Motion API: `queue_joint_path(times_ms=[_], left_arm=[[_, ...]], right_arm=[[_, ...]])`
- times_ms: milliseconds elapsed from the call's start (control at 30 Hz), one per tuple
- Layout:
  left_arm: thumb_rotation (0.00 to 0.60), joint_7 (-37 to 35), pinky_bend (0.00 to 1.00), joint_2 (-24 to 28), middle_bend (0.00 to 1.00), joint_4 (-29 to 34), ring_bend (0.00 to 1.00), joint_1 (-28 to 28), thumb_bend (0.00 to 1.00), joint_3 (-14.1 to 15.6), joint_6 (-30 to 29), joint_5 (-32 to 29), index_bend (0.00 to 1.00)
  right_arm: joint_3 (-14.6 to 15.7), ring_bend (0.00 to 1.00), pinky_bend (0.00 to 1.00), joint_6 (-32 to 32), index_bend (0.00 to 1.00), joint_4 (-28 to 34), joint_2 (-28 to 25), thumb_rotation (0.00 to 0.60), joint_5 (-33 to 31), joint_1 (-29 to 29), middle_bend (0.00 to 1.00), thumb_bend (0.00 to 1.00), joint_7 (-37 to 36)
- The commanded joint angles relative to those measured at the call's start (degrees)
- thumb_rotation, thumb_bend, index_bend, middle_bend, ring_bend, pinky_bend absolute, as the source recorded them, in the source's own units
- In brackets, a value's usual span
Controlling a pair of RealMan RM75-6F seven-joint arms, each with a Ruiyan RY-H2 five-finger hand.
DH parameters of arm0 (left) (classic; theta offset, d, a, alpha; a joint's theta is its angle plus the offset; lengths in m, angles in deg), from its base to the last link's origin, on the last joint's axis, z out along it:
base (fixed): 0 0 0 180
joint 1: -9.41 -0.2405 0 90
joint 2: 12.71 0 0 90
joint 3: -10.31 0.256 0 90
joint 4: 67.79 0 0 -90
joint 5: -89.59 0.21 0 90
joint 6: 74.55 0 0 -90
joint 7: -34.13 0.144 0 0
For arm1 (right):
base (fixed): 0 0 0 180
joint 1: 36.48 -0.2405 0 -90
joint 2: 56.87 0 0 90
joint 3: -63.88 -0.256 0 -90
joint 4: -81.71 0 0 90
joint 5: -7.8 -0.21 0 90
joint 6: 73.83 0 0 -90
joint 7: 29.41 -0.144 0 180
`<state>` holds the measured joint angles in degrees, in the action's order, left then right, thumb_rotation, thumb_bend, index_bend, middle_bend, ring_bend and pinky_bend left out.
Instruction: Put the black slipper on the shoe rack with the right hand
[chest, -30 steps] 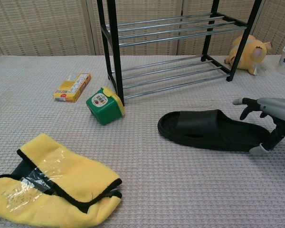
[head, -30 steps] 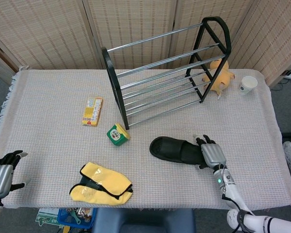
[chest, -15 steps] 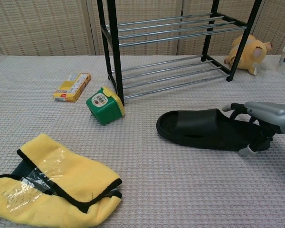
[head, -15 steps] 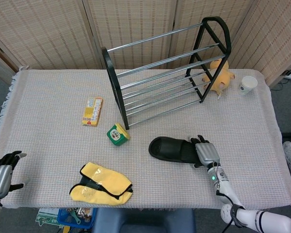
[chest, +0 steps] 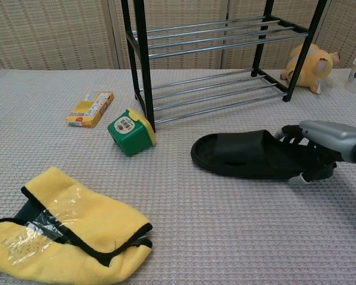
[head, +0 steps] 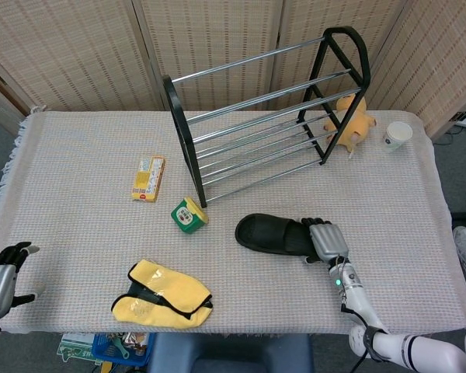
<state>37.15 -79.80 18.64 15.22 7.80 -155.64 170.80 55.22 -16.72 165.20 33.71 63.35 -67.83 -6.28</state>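
One black slipper [head: 273, 234] lying flat on the tabletop [head: 85, 155], in front of the shoe rack [head: 256, 116] and apart from it, toe end pointing toward the green box [head: 189, 214]. Gripped at the heel end by the right hand [head: 325, 241]: dark fingers [chest: 291, 134] draped over the top of the heel, thumb [chest: 299, 179] tucked against the near edge of the sole, so closed around the slipper rather than spread. Sole seemingly resting on the woven cloth in the chest view; whether slightly raised at the heel, cannot tell. Silver back of the hand turned upward, forearm trailing off toward the right near edge.

Further out, shoe rack standing at an angle across the back of the tabletop, black end frames joined by chrome bars, nothing resting on its tiers. Green box tilted just beside the near foot of the rack's left frame. Yellow-and-orange packet [head: 148, 178] lying flat to the left of that, well apart from the slipper. Yellow cloth [head: 163, 294] with black edging bunched near the front edge. Yellow plush toy [head: 350, 120] leaning by the rack's far right foot, white paper cup [head: 398, 135] upright just beyond it.

Left hand [head: 1, 269] at the far left front corner of the tabletop, fingers apart, holding nothing, well away from everything else.
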Motion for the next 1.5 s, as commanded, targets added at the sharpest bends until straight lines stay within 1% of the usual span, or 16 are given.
queue_joint_path(times_ms=[33,200,400,467,633,867,1067,1200,1300,1500], left_arm=[[0.6,0.1,0.31,0.1,0.21,0.2,0.2,0.0,0.17,-0.1,-0.1,0.0,0.28],[0.6,0.6,0.31,0.3,0.21,0.6,0.2,0.3,0.17,-0.4,-0.1,0.0,0.28],[0.6,1.0,0.31,0.5,0.21,1.2,0.2,0.6,0.17,-0.4,0.0,0.4,0.28],[0.6,1.2,0.31,0.5,0.21,1.4,0.2,0.7,0.17,-0.4,0.0,0.5,0.28],[0.6,1.2,0.31,0.4,0.21,1.7,0.2,1.1,0.17,-0.6,0.1,1.0,0.28],[0.6,1.1,0.31,0.4,0.21,1.6,0.2,1.4,0.17,-0.4,0.1,1.7,0.28],[0.6,0.6,0.31,0.4,0.21,1.2,0.2,1.1,0.17,-0.1,-0.2,1.7,0.28],[0.6,0.4,0.31,0.4,0.21,0.9,0.2,0.9,0.17,0.1,-0.2,1.5,0.28],[0.6,0.2,0.31,0.3,0.21,0.6,0.2,0.7,0.17,0.2,-0.1,1.3,0.28],[0.6,0.2,0.31,0.5,0.21,0.2,0.2,0.4,0.17,0.3,0.0,0.8,0.28]], right_arm=[[-0.2,0.28,0.44,2.4,0.44,0.4,-0.6,0.6,4.2,1.1,0.44,0.38,-4.2],[-1.3,0.3,0.46,3.8,0.46,2.0,-2.8,0.6,6.1,2.0,0.46,0.38,-8.3],[-4.0,0.31,0.47,3.7,0.46,3.2,-4.5,0.6,4.6,1.9,0.47,0.38,-11.5],[-4.8,0.31,0.47,3.6,0.46,3.4,-4.6,0.6,3.6,1.4,0.47,0.38,-10.9],[-7.6,0.31,0.47,3.1,0.46,3.9,-4.0,0.6,-1.6,-0.9,0.47,0.38,-7.2],[-10.7,0.31,0.47,2.5,0.46,2.4,-1.7,0.6,-9.0,-4.5,0.46,0.37,-2.9],[-13.4,0.31,0.47,1.7,0.46,-3.3,2.6,0.6,-16.8,-9.7,0.44,0.37,2.4],[-15.1,0.31,0.47,0.0,0.46,-8.4,5.4,0.6,-21.5,-13.5,0.42,0.36,4.9],[-16.2,0.31,0.47,-1.8,0.46,-12.7,7.6,0.6,-24.4,-16.2,0.41,0.35,6.2],[-18.2,0.29,0.47,-4.4,0.46,-21.6,12.0,0.6,-28.2,-21.6,0.41,0.35,8.1]])
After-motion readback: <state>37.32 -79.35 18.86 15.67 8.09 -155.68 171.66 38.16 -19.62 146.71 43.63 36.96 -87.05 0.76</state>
